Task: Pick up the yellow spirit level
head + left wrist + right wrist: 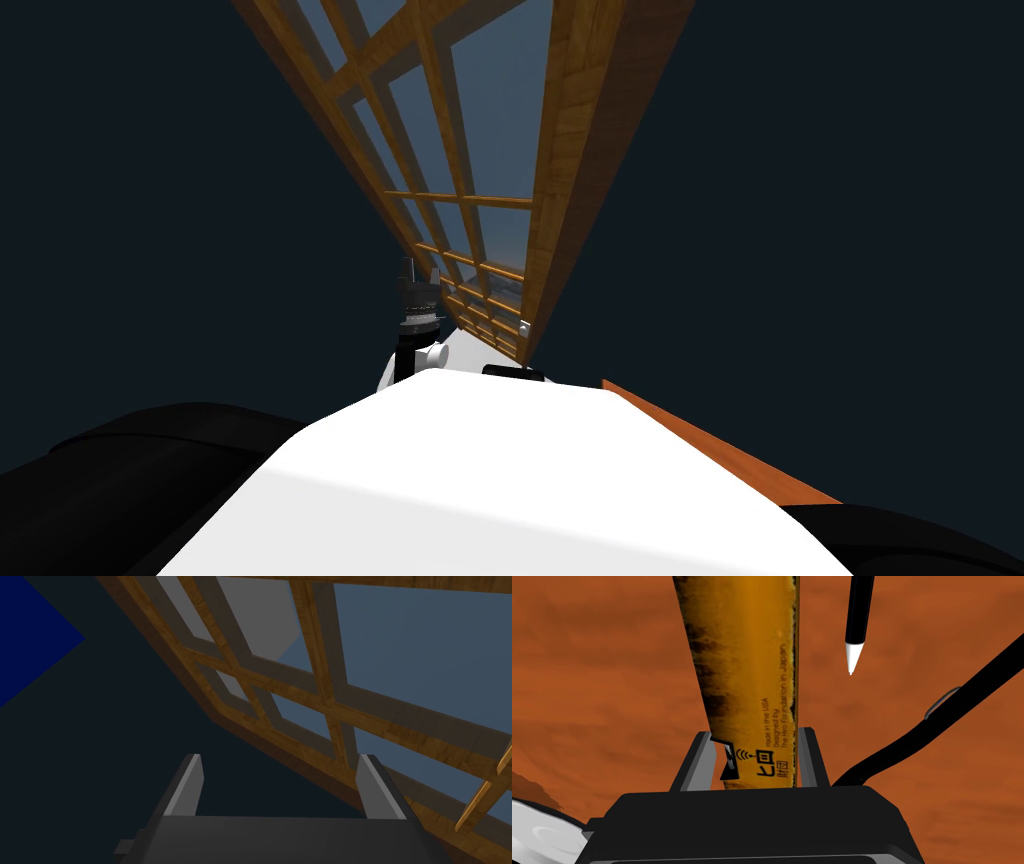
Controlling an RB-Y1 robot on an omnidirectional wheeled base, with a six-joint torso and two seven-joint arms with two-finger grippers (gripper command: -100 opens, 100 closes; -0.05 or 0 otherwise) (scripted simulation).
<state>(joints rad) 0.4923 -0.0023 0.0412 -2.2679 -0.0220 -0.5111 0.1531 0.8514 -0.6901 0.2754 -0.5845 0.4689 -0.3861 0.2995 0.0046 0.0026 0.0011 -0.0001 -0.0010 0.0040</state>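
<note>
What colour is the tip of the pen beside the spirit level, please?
White tip on a black pen; the right wrist view shows it best.

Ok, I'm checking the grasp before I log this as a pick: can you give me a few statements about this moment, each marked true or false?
1. The right gripper has a finger on each side of the yellow spirit level. True.
2. The left gripper is shut. False: its fingers stand wide apart with nothing between them.
3. A black pen with a white tip lies beside the level. True.
4. The pen rests across the level. False: the two are apart, with bare surface showing between them.
5. The surface under the level is white. False: it is reddish brown.
</note>
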